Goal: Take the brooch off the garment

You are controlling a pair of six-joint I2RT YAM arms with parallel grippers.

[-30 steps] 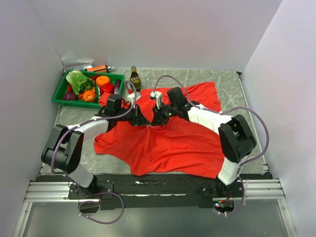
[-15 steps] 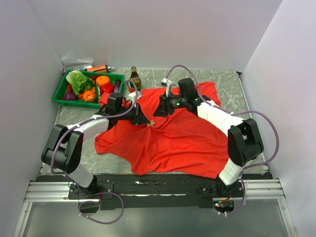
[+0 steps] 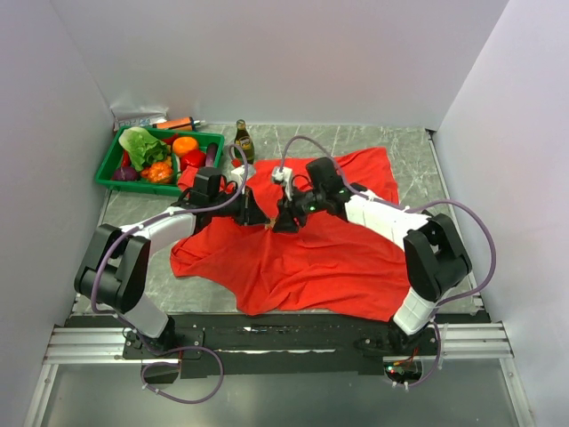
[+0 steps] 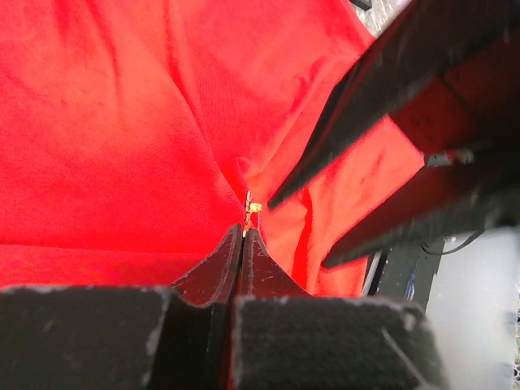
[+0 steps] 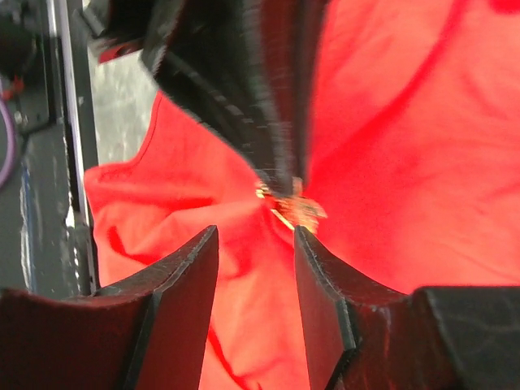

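Note:
The red garment (image 3: 320, 258) lies spread over the middle of the table. The tiny gold brooch (image 4: 252, 207) sits in a pinched peak of the cloth; it also shows in the right wrist view (image 5: 299, 210). My left gripper (image 3: 259, 219) is shut on the cloth right at the brooch, which pokes out just past its tips (image 4: 244, 233). My right gripper (image 3: 281, 224) is open and faces the left one from the right. Its fingertips (image 5: 309, 244) reach the brooch, which lies just beyond the gap (image 5: 256, 236), by the right finger.
A green basket (image 3: 108, 174) of toy vegetables stands at the back left. A dark bottle (image 3: 243, 140) stands beside it, just behind the garment. An orange marker (image 3: 178, 123) lies behind the basket. White walls close in the left, back and right.
The right gripper pulled back up and to the right half a second ago, then came back down to the brooch, open. The left gripper has held its pinch in place.

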